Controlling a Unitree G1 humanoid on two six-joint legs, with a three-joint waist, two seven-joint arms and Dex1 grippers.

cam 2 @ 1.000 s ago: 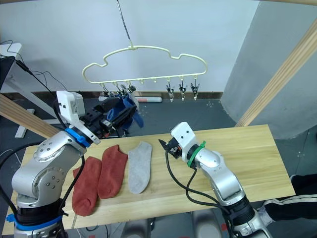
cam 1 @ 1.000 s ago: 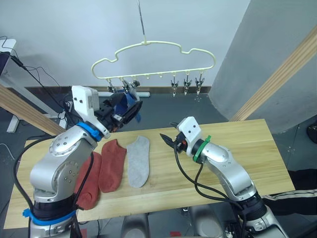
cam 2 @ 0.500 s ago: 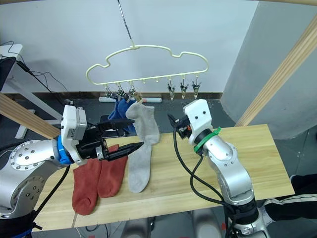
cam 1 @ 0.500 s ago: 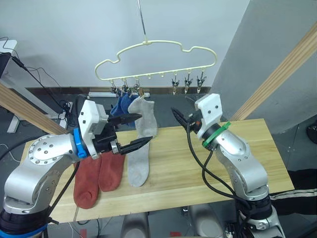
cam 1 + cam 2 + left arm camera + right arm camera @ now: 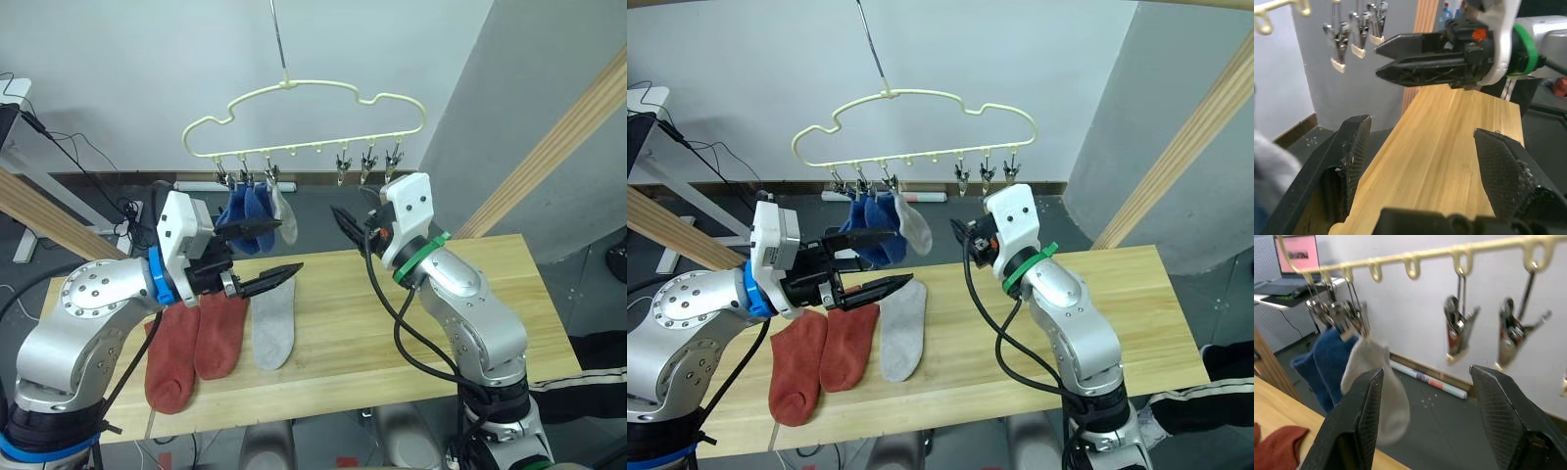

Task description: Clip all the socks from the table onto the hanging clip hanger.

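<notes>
The pale-yellow clip hanger (image 5: 304,103) hangs above the table's far edge. Two blue socks (image 5: 245,208) and a light grey sock (image 5: 285,225) hang from its left clips. On the table (image 5: 470,284) lie two rust-red socks (image 5: 174,351) (image 5: 223,331) and a light grey sock (image 5: 273,323). My left gripper (image 5: 268,253) is open and holds nothing, just below the hanging socks and above the lying grey one. My right gripper (image 5: 341,218) is open and holds nothing. It points at the hanging grey sock (image 5: 1376,382), under the free clips (image 5: 1459,330).
Three free clips (image 5: 368,162) hang on the hanger's right side. Slanted wooden beams stand at the right (image 5: 554,147) and at the left (image 5: 39,215). Bare tabletop lies to the right of my right arm. Cables run over the floor behind the table.
My left gripper has drawn back from the hanger and stands open. A grey sock now hangs clipped beside the blue ones. My right gripper has risen from the table towards the hanger.
</notes>
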